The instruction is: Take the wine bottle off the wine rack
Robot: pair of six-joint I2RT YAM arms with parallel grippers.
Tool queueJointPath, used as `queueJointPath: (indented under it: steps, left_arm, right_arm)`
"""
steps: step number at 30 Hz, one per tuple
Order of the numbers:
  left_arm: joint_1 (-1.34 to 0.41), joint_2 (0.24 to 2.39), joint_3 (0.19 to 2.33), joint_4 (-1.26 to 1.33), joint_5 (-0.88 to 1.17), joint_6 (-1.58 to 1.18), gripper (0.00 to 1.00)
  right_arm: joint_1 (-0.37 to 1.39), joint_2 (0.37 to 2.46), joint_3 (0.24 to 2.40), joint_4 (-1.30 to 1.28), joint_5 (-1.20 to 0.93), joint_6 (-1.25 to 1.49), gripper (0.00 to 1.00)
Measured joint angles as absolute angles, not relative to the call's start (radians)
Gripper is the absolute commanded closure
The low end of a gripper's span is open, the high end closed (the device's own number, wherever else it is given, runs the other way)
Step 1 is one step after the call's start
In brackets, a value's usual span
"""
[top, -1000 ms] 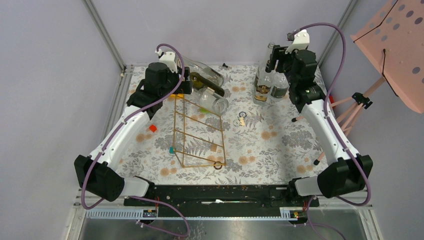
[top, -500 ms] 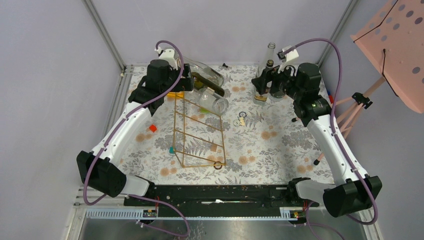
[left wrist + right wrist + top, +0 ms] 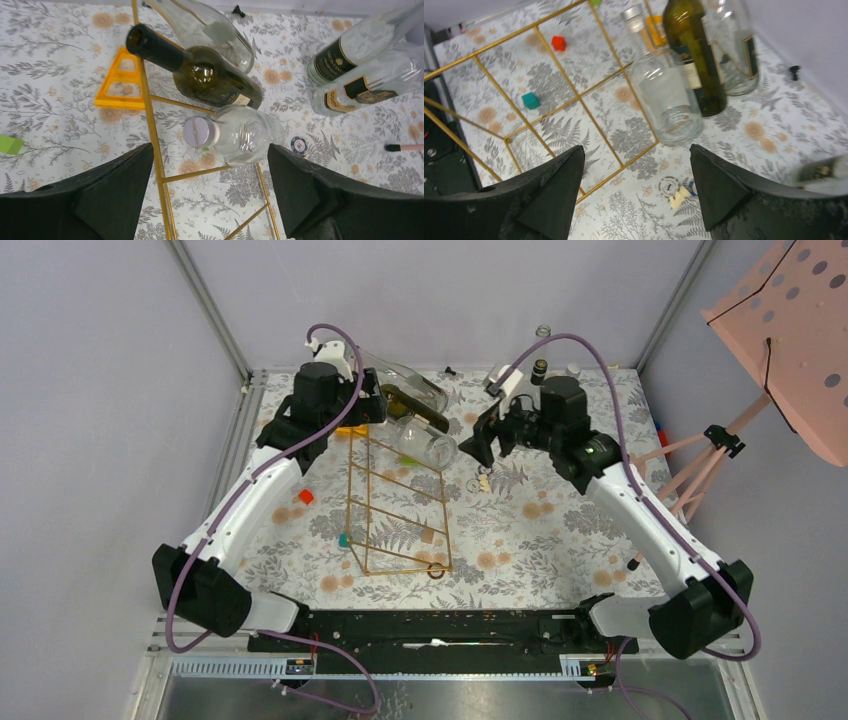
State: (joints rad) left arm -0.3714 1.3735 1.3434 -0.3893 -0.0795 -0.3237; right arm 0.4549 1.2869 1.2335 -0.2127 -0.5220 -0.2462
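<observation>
Left wrist view: left fingers [image 3: 100,200] spread wide, empty, above the rack [image 3: 151,125]. Right fingers [image 3: 549,200] likewise wide, empty. Beyond, a clear bottle [image 3: 235,135] lies touching the dark wine bottle [image 3: 200,75], both on the rack's far rungs. Risk: lifting the wine bottle may dislodge its neighbour or tip the light frame.

Both arms look the same tbh: the left arm [image 3: 245,502] and right arm [image 3: 655,525] have glossy white shells on the long links, chunky black housings at the joints, and a purple cable [image 3: 565,336] looping along each. There's a small white bracket [image 3: 328,348] by the wrist. The jaws are plain matte black wedges.
</observation>
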Motion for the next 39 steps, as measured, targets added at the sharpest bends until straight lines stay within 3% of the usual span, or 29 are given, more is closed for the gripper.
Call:
queueJointPath:
  steps: [24, 39]
  left_arm:
    - [-0.272, 1.289, 1.283, -0.320, -0.155, -0.372, 0.12]
    - [-0.253, 1.276, 1.282, -0.320, -0.162, -0.375, 0.12]
  right_arm:
    - [0.574, 1.614, 1.487, -0.319, -0.570, -0.416, 0.22]
    - [0.603, 1.869, 1.770, -0.367, -0.585, -0.523, 0.28]
